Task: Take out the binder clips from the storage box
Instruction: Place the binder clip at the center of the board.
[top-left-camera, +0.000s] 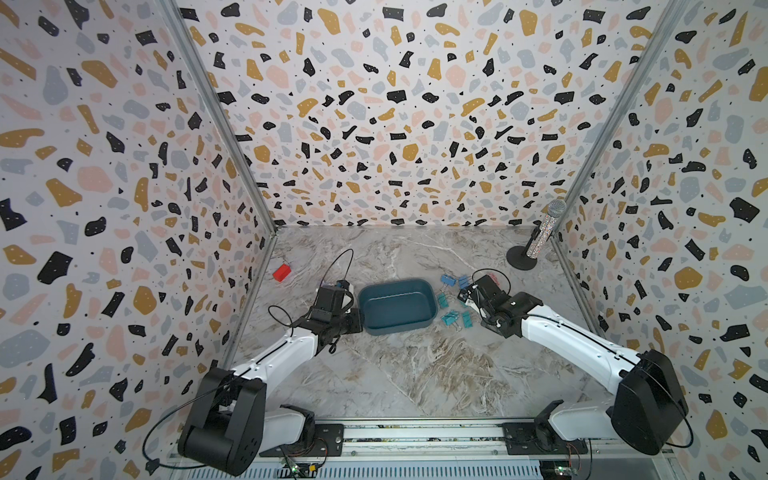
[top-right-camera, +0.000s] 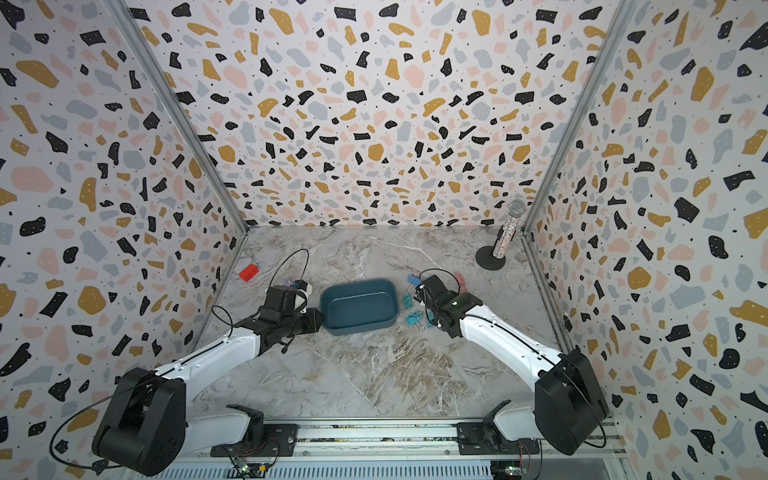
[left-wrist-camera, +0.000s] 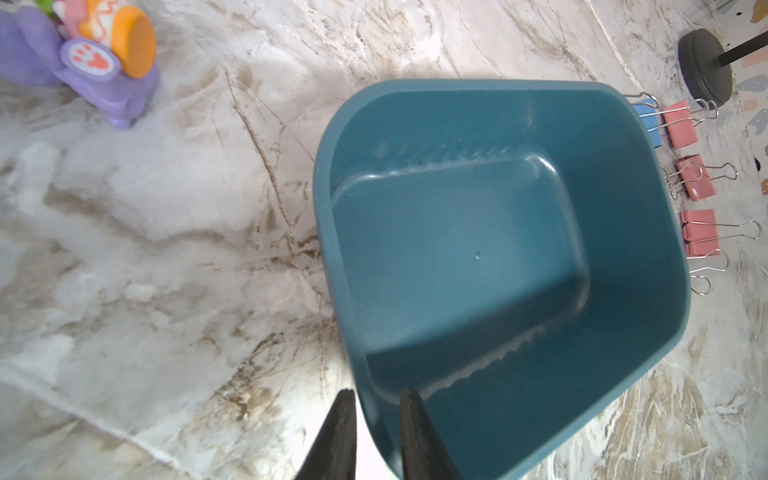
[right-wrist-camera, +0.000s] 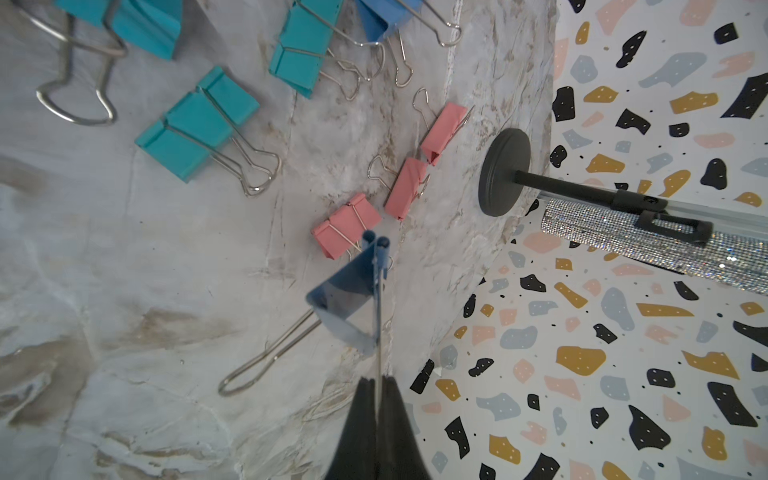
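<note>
Box (top-left-camera: 397, 309) sits upright mid-desk (top-left-camera: 415, 374), between the arms. Left claw (left-wrist-camera: 376, 395) is part open astride the box's near-left wall: one finger (left-wrist-camera: 343, 415) outside, one inside, rim between them. Left wrist view shows the box's bare teal floor with a small moulding dot. Right claw (right-wrist-camera: 378, 382) is clamped tight on the thin wire handle of a blue clip (right-wrist-camera: 345, 305). The clip's body sticks out past the fingertips and its second handle is folded out to the side; can't tell whether it touches the desk. The other clips (top-left-camera: 449, 319) lie on the desk outside the box, all on its right side. Teal clips (right-wrist-camera: 199, 124) are nearest the box, loose blue clips (top-left-camera: 448, 280) toward the back, and three pink clips (right-wrist-camera: 405, 189) in a loose row farther right, toward the mic stand (right-wrist-camera: 505, 172). Glitter-covered mic (top-left-camera: 544, 232) is clipped in it at the back right corner. Red block (top-left-camera: 281, 272) sits near the left wall, well apart from the box. Purple-and-orange toy (left-wrist-camera: 91, 54), near the box's left end, carries a pink paw print on a white disc.
</note>
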